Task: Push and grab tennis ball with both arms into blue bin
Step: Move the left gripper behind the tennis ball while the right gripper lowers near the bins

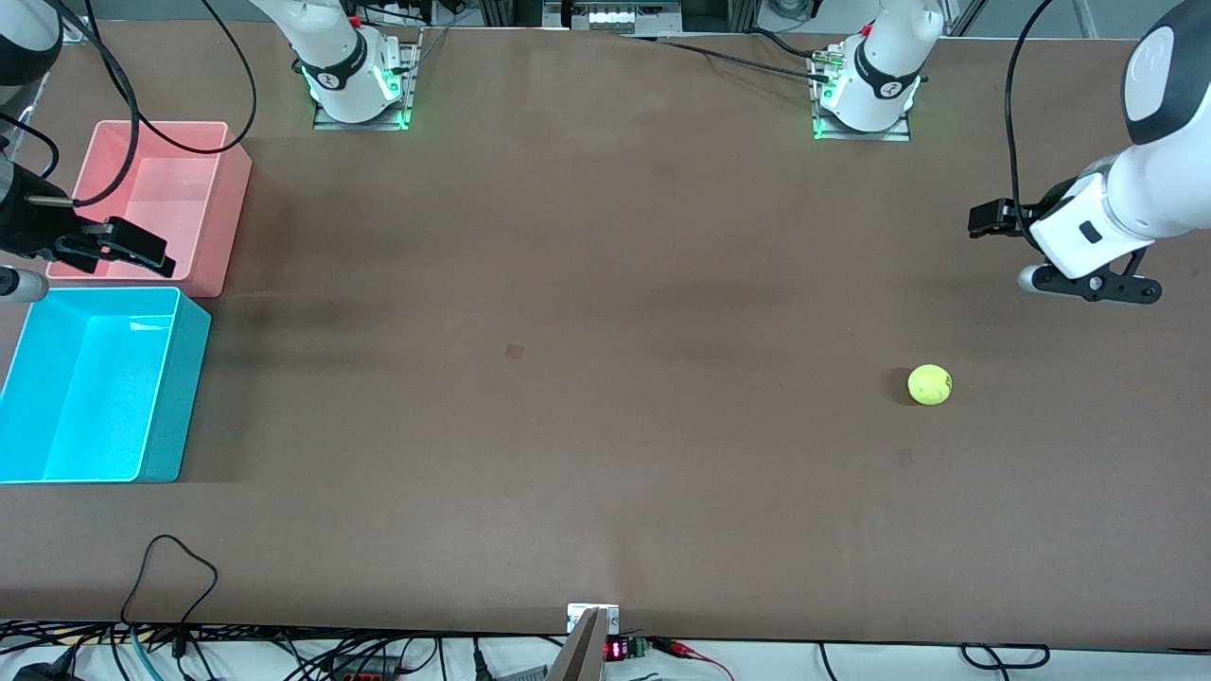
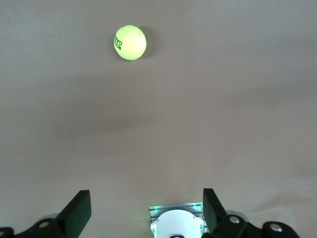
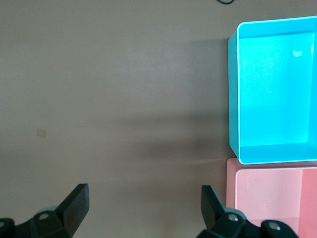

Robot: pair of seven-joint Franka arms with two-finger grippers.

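The tennis ball (image 1: 929,384) lies on the brown table toward the left arm's end; it also shows in the left wrist view (image 2: 130,43) with its dark logo. My left gripper (image 1: 991,219) hangs open and empty over bare table, well apart from the ball; its jaws stand wide in the left wrist view (image 2: 146,210). The blue bin (image 1: 180,388) stands empty at the right arm's end and shows in the right wrist view (image 3: 233,99). My right gripper (image 1: 128,248) is open and empty over the pink tub's wall; its jaws stand wide in the right wrist view (image 3: 144,208).
A pink tub (image 1: 232,213) stands beside the blue bin, farther from the front camera, and shows in the right wrist view (image 3: 232,198). The arm bases (image 1: 359,85) (image 1: 866,90) stand along the table's back edge. Cables (image 1: 170,567) lie at the front edge.
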